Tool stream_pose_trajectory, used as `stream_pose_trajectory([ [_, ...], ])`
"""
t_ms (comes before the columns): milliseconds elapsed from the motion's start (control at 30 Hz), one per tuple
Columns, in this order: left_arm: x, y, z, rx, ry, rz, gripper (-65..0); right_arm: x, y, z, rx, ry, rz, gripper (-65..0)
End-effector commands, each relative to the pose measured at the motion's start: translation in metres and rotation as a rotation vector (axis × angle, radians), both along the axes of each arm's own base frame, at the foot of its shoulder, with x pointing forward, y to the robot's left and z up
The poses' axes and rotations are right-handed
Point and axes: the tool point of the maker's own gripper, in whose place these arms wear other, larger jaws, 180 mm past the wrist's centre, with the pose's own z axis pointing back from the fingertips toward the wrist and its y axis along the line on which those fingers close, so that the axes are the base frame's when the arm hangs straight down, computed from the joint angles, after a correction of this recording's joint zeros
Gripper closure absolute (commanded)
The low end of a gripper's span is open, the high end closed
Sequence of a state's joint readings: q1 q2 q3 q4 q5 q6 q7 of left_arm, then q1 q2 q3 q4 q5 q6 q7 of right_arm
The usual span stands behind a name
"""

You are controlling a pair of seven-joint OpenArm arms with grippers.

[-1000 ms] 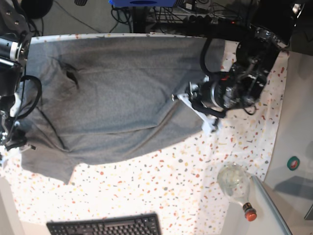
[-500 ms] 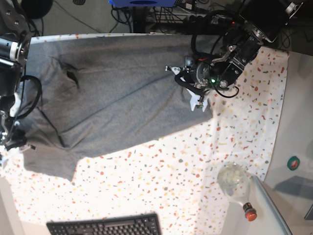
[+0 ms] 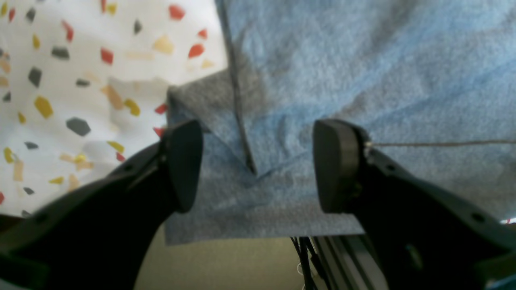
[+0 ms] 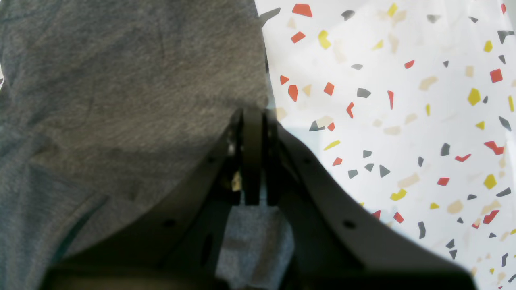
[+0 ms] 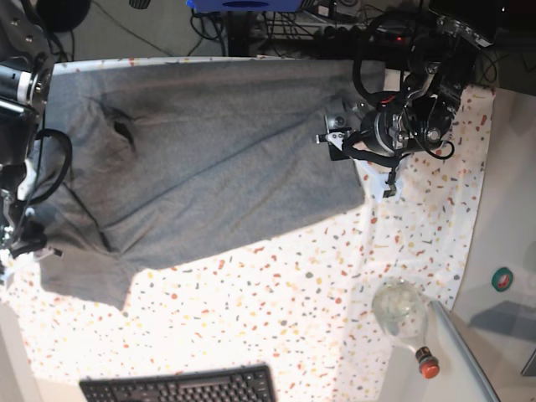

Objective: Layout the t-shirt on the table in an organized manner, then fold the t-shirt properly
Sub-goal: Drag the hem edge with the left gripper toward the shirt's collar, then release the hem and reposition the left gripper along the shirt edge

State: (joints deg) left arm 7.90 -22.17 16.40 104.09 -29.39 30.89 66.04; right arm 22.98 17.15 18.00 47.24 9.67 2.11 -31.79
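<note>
Heather-grey knit, the t-shirt (image 5: 209, 159), spread wide across the table (image 5: 285, 318) and covering most of its far half, with one sleeve trailing toward the keyboard (image 5: 180, 387) side. Hem edge of the t-shirt (image 3: 342, 80) lapping over the table's far rim in the left wrist view, nothing but floor and cables below it. Left gripper (image 3: 258, 165) poised over that hem corner, fingers (image 3: 183, 165) spread wide, cloth showing between them but not pinched. In the base view, left gripper (image 5: 364, 142) at the shirt's edge nearest the glass bottle (image 5: 406, 318) side of the table. Right gripper (image 4: 252, 155) at the opposite end of the shirt, pads pressed flat together on a fold of the t-shirt (image 4: 121, 80), speckled table (image 4: 403, 100) just beside it. Small dark crease in the shirt near the collar end.
</note>
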Motion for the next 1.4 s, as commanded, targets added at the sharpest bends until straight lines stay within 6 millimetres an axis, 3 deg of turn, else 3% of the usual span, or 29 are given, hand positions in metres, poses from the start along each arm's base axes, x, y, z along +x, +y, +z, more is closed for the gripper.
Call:
stream_pose_trajectory([
  [0,0.009,-0.001,0.012,-0.012,-0.046,-0.008,-42.5,0.016,-0.014,0.023,-0.034,-0.061,-0.009,0.0],
  [233,0.042,0.029,0.037,-0.027,-0.177,-0.031,-43.3,0.016,-0.014,0.023,-0.034,-0.060,-0.008,0.0],
  [333,0.058,0.041,0.043,-0.043,-0.237,-0.094,-53.2,0.016,-0.014,0.023,-0.034,-0.060,-0.008,0.0],
  [433,0.071,0.049,0.025,-0.081,-0.211,-0.089,-58.7,0.016,-0.014,0.023,-0.034,-0.060,-0.008,0.0],
  [600,0.083,0.044,-0.015,-0.160,-0.093,-0.028,-58.7,0.016,-0.014,0.023,-0.034,-0.060,-0.008,0.0],
  [700,0.091,0.040,-0.026,-0.184,-0.065,-0.005,-58.7,0.016,-0.014,0.023,-0.034,-0.060,-0.008,0.0],
  [800,0.101,0.024,-0.039,-0.187,-0.084,-0.025,-58.6,0.016,-0.014,0.023,-0.034,-0.060,-0.008,0.0],
  [900,0.096,0.010,-0.062,-0.177,-0.031,-0.057,-58.3,0.016,-0.015,0.024,-0.036,-0.062,-0.008,0.0],
  [967,0.093,0.009,-0.070,-0.180,-0.021,-0.046,-52.2,0.016,-0.016,0.024,-0.036,-0.063,-0.011,0.0],
  [1000,0.094,0.011,-0.071,-0.178,-0.034,-0.036,-44.6,0.015,-0.017,0.025,-0.037,-0.063,-0.013,0.0],
  [1133,0.104,0.034,-0.065,-0.169,-0.089,0.038,-2.0,0.015,-0.019,0.025,-0.040,-0.064,-0.016,0.0],
  [1233,0.118,0.052,-0.049,-0.130,-0.139,0.032,0.0,0.015,-0.019,0.025,-0.040,-0.063,-0.015,0.0],
  [1367,0.138,0.049,-0.018,-0.034,-0.231,-0.057,0.0,0.015,-0.017,0.024,-0.039,-0.060,-0.009,0.0],
])
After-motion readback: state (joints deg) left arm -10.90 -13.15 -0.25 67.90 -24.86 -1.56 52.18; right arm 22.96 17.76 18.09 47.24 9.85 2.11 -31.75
